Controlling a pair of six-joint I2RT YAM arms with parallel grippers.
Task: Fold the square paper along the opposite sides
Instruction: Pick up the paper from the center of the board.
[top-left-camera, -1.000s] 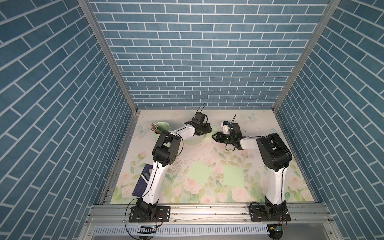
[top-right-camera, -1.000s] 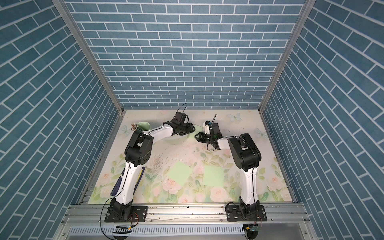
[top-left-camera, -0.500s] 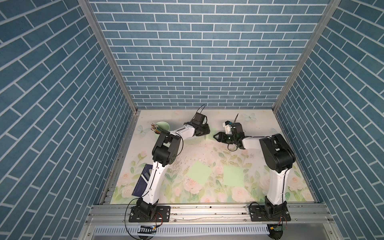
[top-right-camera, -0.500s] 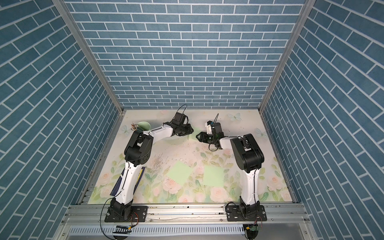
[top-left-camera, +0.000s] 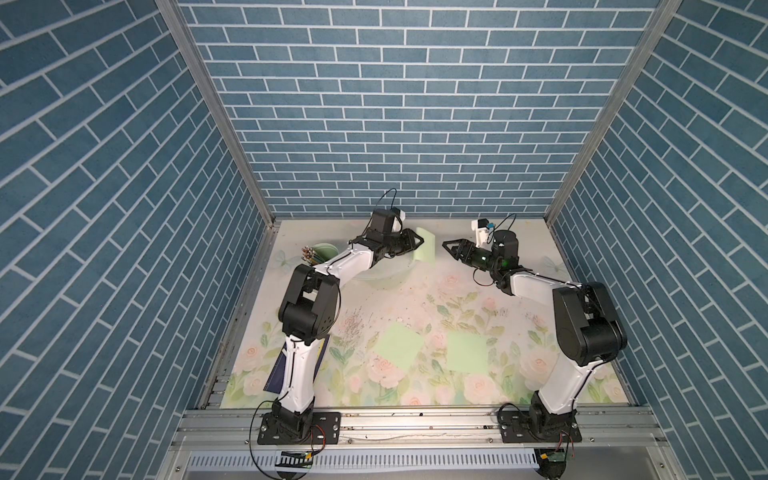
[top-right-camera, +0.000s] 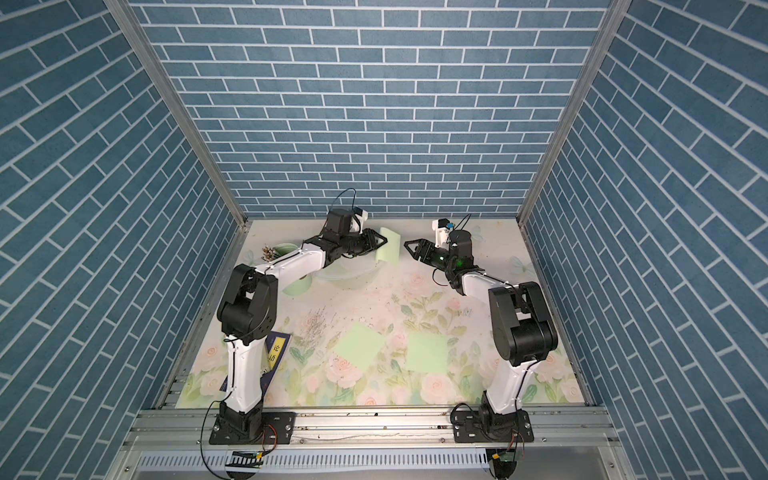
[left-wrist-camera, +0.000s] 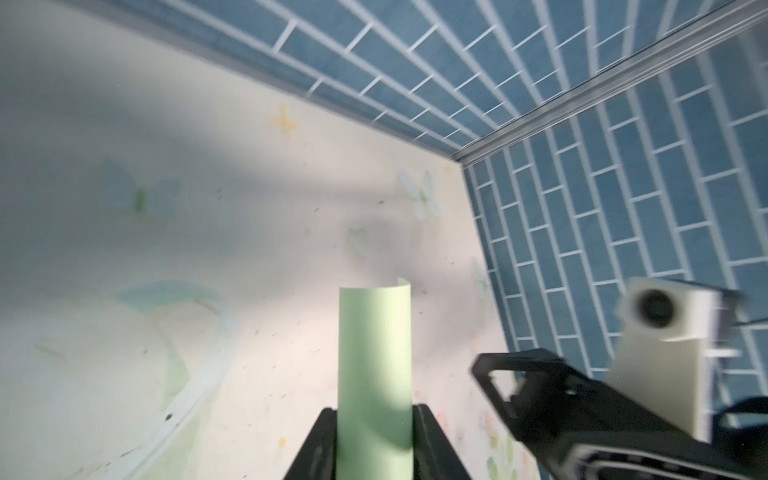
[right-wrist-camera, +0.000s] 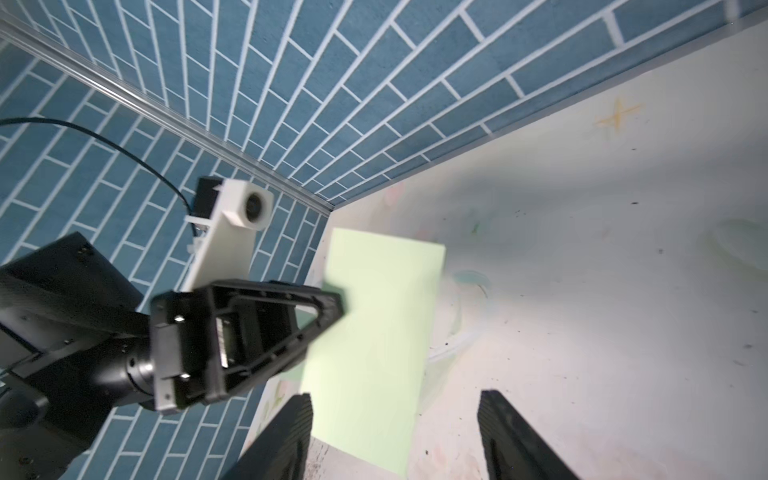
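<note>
item: your left gripper (top-left-camera: 417, 240), at 12 o'clock on the floral mat (top-left-camera: 415, 299), pinches a curled green paper (top-left-camera: 425, 245) by one edge; the left wrist view shows the sheet (left-wrist-camera: 374, 374) clamped between both fingers (left-wrist-camera: 320, 444) and standing out from them in a curve, lifted off the mat.

item: your right gripper (top-left-camera: 451, 249), just at 3 o'clock of that sheet, points toward it with jaws spread and nothing between them; in the right wrist view its fingers (right-wrist-camera: 282, 436) frame the paper (right-wrist-camera: 374, 340) without touching.

item: two more green paper squares (top-left-camera: 399, 345) (top-left-camera: 466, 353) lie flat at 6 o'clock, side by side, near each other but apart.

item: a green cup of pencils (top-left-camera: 318, 254) at 10 o'clock; a dark blue book (top-right-camera: 276, 347) at 8 o'clock, partly under your left arm; a clear shallow dish (top-right-camera: 353, 276) below the left gripper.
</note>
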